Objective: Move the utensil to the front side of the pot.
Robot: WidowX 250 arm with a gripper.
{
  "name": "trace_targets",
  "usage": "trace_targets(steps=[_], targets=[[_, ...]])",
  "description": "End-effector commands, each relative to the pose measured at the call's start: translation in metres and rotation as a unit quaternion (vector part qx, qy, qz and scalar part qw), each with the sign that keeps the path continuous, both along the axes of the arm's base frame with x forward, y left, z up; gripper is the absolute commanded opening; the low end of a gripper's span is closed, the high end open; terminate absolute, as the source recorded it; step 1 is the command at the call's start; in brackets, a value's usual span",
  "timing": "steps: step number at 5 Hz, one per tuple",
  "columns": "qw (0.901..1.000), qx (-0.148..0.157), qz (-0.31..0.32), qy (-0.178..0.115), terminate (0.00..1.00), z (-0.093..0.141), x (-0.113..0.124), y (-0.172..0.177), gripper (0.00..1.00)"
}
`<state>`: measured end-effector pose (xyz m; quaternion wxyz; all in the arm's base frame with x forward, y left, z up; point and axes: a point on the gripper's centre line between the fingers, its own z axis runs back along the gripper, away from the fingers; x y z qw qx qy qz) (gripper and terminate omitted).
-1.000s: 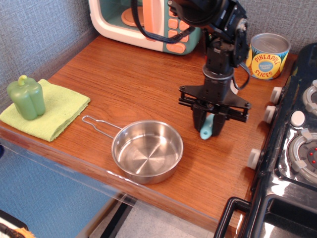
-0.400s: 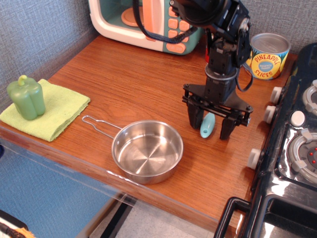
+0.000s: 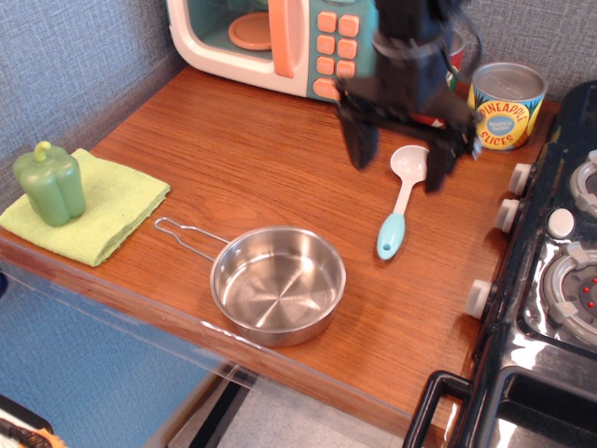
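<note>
I am seeing the pot (image 3: 278, 285) shining like polished steel, its wire handle glinting. The spoon (image 3: 401, 201) is looking like smooth plastic. The desk (image 3: 242, 168) is showing a satiny wood grain. The cloth (image 3: 103, 215) is looking soft and matt, the pepper (image 3: 48, 183) on it slightly glossy plastic. The gripper (image 3: 403, 149) is looking matt black.

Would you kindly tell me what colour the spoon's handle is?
Light blue, below a white bowl and neck; the spoon shows plainly in the observation.image view.
</note>
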<state>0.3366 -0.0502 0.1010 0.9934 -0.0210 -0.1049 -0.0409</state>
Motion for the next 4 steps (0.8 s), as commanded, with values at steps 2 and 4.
trace_targets(steps=[2, 4], targets=[[0.9979, 0.064, -0.014, -0.001, 0.0, 0.008, -0.039, 0.052, 1.0], [0.9979, 0.064, -0.014, -0.001, 1.0, 0.008, -0.039, 0.052, 1.0]])
